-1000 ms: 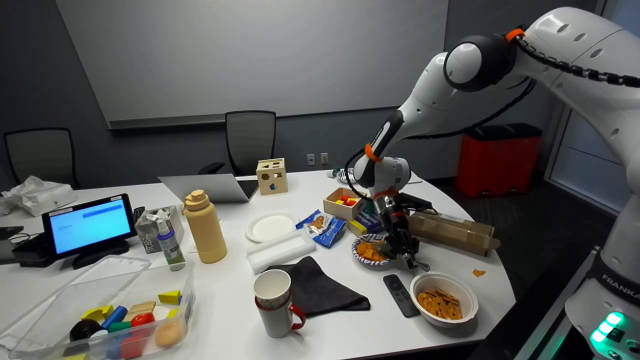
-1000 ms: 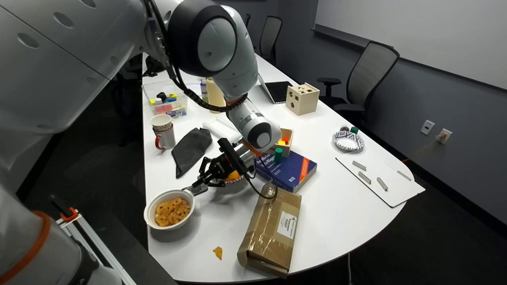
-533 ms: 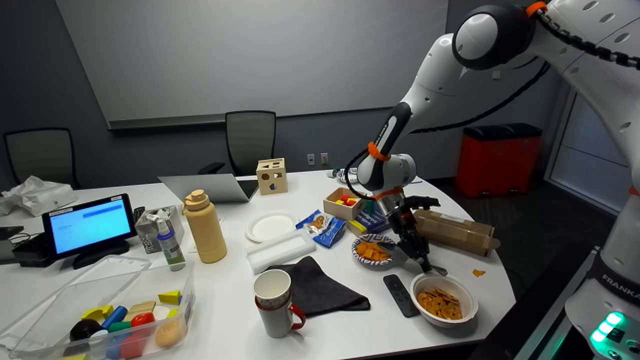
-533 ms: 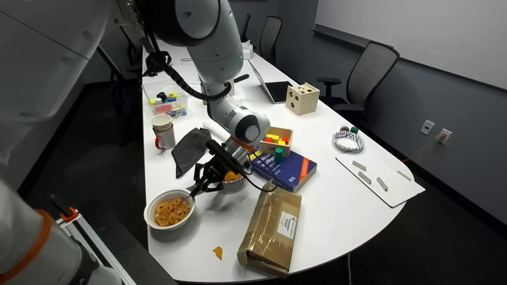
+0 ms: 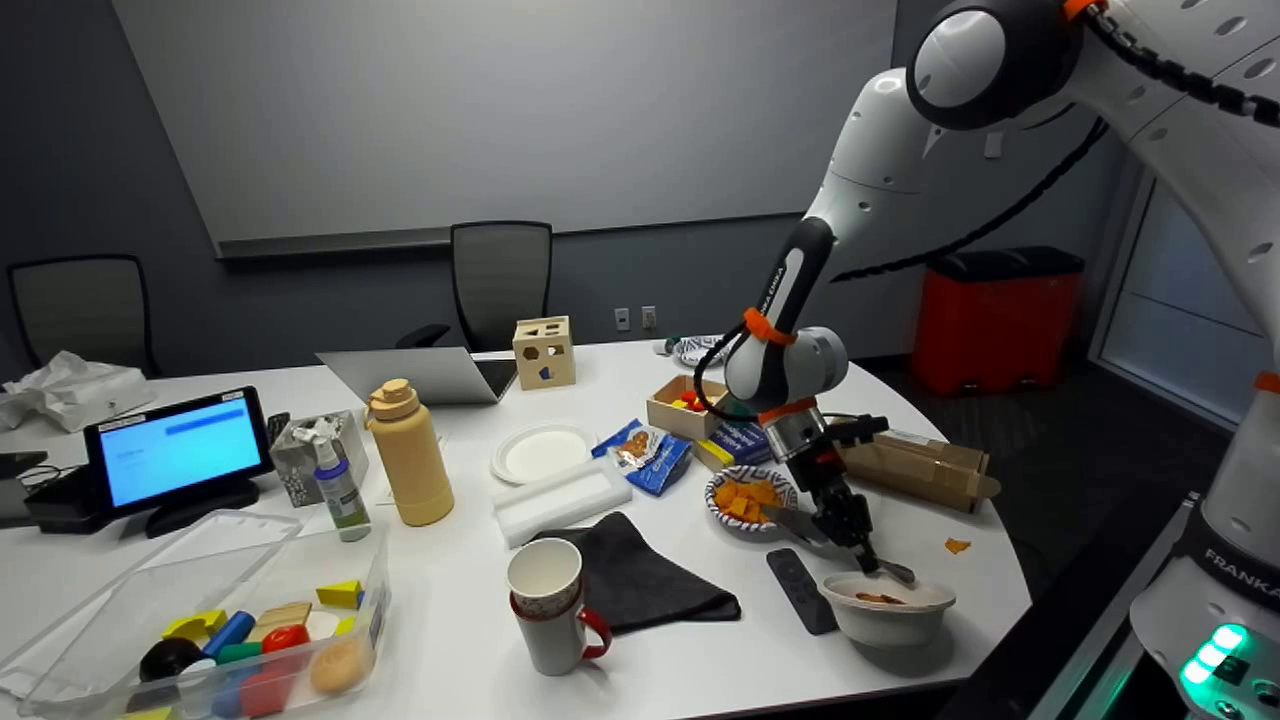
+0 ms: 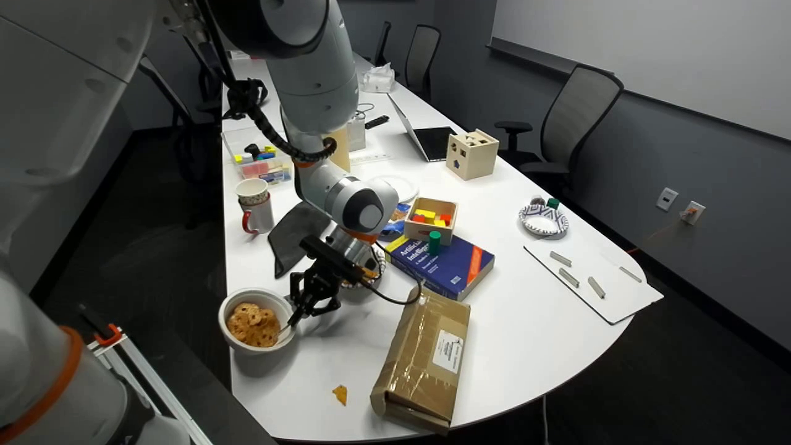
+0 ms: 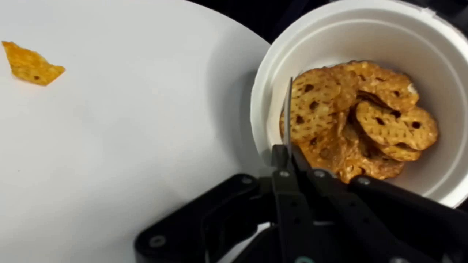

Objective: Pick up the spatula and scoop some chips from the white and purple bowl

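- Presently, the black two-fingered robot gripper has its jaws pinched together on a slim, flat, grey spatula, which appears edge-on in the wrist view.
- The spatula's tip reaches inside the rim of a plain round white bowl, near the edge of the white table. That bowl looks tilted. It holds golden-brown crisps dotted with holes; whether the tip touches them is unclear.
- Near the gripper, a round white-and-purple patterned bowl holds orange chips. In an exterior view, another grey part of the spatula overlaps its rim; contact cannot be told.
- Seen in an exterior view, the gripper and the wrist of the white robot arm block much of the patterned bowl.
- Just beside the plain bowl lies a long black remote control; farther along are a flat black cloth and a pale mug with a red handle.
- One loose orange chip lies between the plain bowl and a long brown cardboard box wrapped in clear tape.
- Near the patterned bowl are a thick blue book, a small open wooden box of red and yellow blocks, and a shiny blue snack bag.
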